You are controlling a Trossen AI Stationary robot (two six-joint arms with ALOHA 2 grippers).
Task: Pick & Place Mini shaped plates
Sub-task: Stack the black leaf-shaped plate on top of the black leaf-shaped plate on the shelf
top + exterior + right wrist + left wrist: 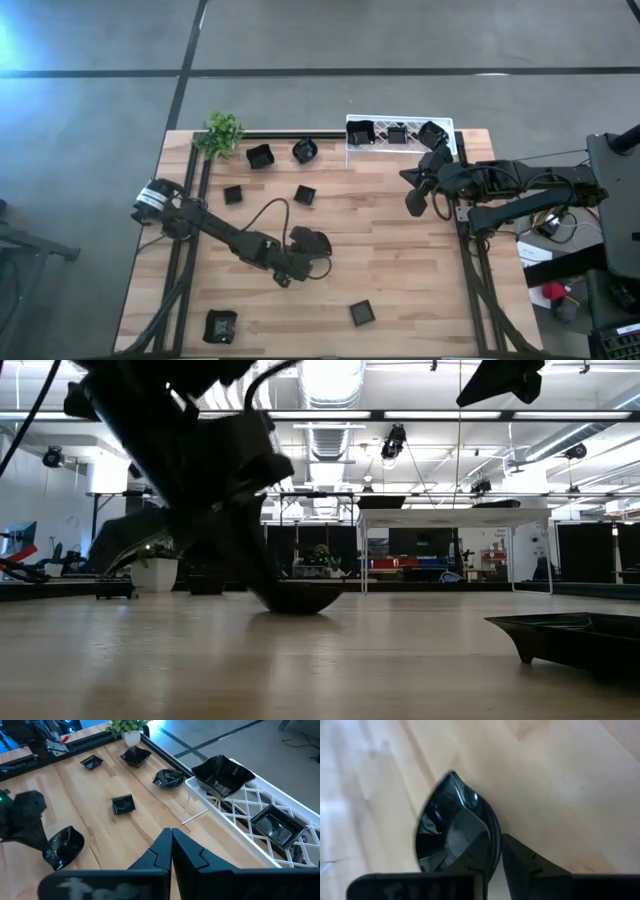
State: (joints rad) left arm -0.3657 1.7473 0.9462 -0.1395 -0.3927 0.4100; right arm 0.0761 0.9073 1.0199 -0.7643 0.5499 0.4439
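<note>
- My left gripper (318, 262) is low over the middle of the tabletop, toward the near edge, at a leaf-shaped plate (311, 242).
- Left wrist view: one finger (465, 845) sits inside that plate (455, 820), the other (530, 862) outside its rim, so the rim is between them. Fingers are apart; I can't tell if they press the rim.
- Low view: the plate (298, 598) rests on the tabletop under the gripper.
- My right gripper (416, 203) hovers near the right edge, just in front of the rack (452, 128), fingers (187, 852) together, nothing in them.
- Rack at the far right corner holds three plates; biggest one (221, 772) is at its left end.
- Loose plates: two by the far edge near the plant (222, 133), two small squares left of centre, one square (361, 313) by the near edge, one (220, 326) at the near left corner.
</note>
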